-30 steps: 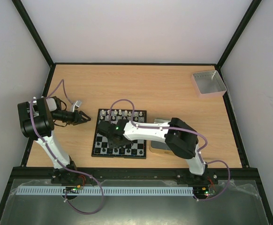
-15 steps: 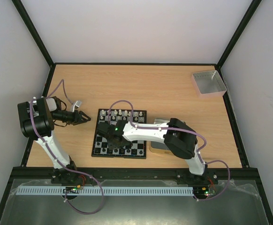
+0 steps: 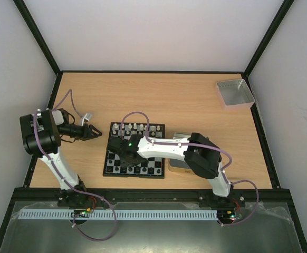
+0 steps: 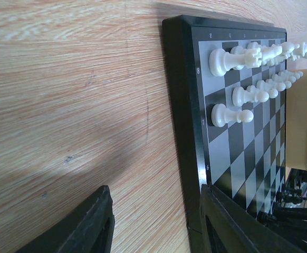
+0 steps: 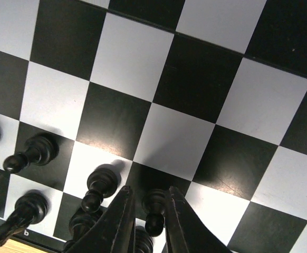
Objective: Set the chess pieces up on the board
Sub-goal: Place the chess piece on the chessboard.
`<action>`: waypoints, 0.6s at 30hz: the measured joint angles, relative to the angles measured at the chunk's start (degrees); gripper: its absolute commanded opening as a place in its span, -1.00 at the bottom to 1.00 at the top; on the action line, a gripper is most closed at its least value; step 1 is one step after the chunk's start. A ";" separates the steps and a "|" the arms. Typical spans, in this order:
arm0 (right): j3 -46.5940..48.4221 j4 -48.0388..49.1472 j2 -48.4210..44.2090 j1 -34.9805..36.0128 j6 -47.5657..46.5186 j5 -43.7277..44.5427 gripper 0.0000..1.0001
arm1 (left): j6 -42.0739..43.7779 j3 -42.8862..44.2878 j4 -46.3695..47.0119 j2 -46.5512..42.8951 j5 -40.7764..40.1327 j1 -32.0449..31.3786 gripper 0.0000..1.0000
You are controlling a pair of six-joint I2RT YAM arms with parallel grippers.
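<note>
right end effector: slightly parted, straddling 1 black pawn, thin gap on 1 side
black pawn: upright on the board, near its edge, among other black pieces
left end effector: released, empty, low over counter beside board
white pieces: 2 far rows

Left wrist view: the board carries white rank numerals 8, 7 and 6 along its black border. Letters on the adjoining edge are too small to read. Right wrist view: a small "b" on the border.
</note>
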 measured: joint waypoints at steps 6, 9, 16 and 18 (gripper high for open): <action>0.83 -0.31 0.22 -0.04 -0.04 0.87 -0.68 | 0.02 0.02 0.00 0.00 0.02 0.00 -0.05; 1.92 -0.92 0.42 -0.28 -0.11 1.31 -0.64 | 0.02 0.00 0.00 0.00 0.00 0.00 -0.05; 3.08 -1.97 0.42 -1.42 -0.44 2.69 -0.62 | 0.00 0.00 0.00 0.00 0.02 0.00 -0.06; 3.08 -2.34 0.39 -1.95 -0.46 3.19 -0.62 | 0.00 0.00 0.00 0.00 0.02 0.00 -0.06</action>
